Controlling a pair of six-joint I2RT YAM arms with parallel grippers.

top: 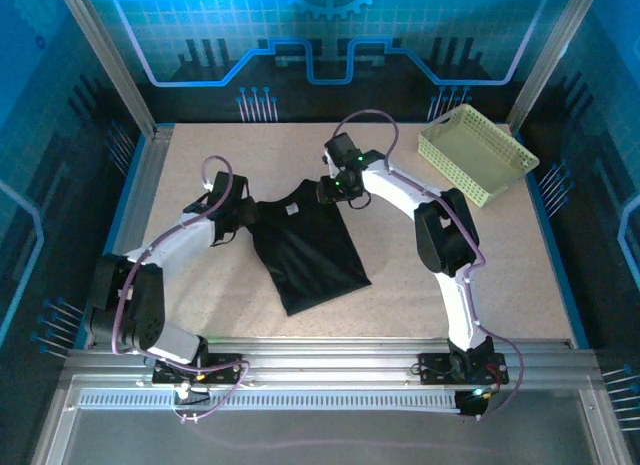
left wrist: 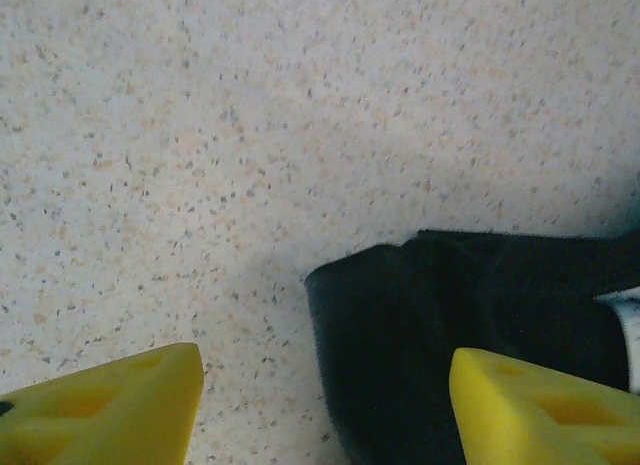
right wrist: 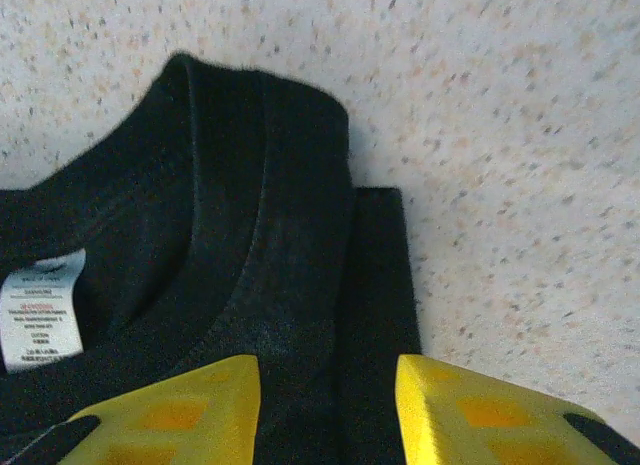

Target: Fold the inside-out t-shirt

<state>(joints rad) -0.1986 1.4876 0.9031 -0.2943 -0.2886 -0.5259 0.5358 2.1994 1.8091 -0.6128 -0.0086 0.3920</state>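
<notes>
The inside-out t-shirt (top: 305, 247) lies flat mid-table as a narrow black folded shape, neck end far, its pale neck tag (top: 293, 209) facing up. My left gripper (top: 238, 217) is at the shirt's far left corner. In the left wrist view its yellow fingers (left wrist: 110, 405) stand wide apart, open, over that black corner (left wrist: 470, 305) and bare table. My right gripper (top: 335, 191) is at the far right corner by the collar. Its fingers (right wrist: 190, 410) are apart, open, above the collar band (right wrist: 260, 245), with the tag (right wrist: 40, 310) to the left.
A pale yellow-green lattice basket (top: 477, 152) stands at the far right corner of the speckled table (top: 200, 295). Metal frame posts and rails (top: 320, 350) border the table. Both arms reach inward from the near edge.
</notes>
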